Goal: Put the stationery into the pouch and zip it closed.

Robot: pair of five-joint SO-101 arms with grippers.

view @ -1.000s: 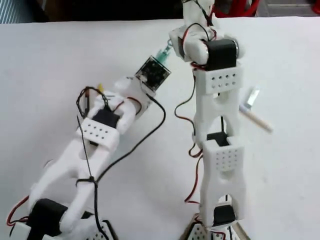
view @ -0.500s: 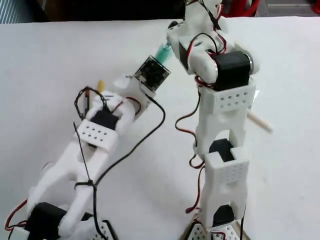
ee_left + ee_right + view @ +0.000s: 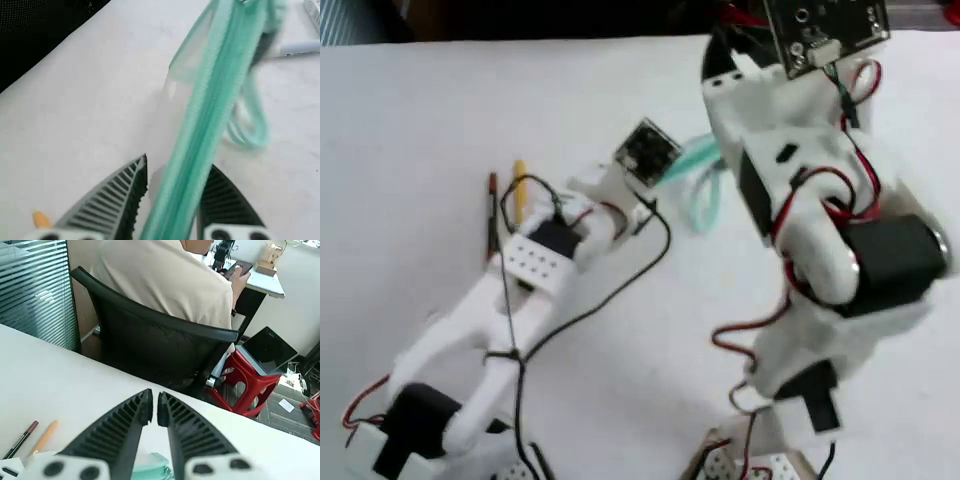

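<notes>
The teal, clear-sided pouch (image 3: 220,95) lies on the white table (image 3: 420,100), and its zipper band runs between the jaws of my left gripper (image 3: 177,167), which is shut on it. From above, the pouch (image 3: 695,165) with its loop strap sits just beyond the left arm's wrist camera. A dark red pen (image 3: 492,215) and a yellow pen (image 3: 519,190) lie side by side left of the left arm. A white pen (image 3: 300,47) rests past the pouch. My right gripper (image 3: 154,401) hangs high above the table, shut on nothing, with the pens (image 3: 30,437) and pouch (image 3: 150,471) below it.
The raised right arm (image 3: 820,220) looms over the right half of the table and hides what lies under it. Cables trail from both arms. A black chair (image 3: 150,345) stands just past the table's far edge.
The right arm has lifted up off the table and towards the overhead camera, now covering the right side. The left arm has shifted, uncovering both pens, and the pouch now lies further right.
</notes>
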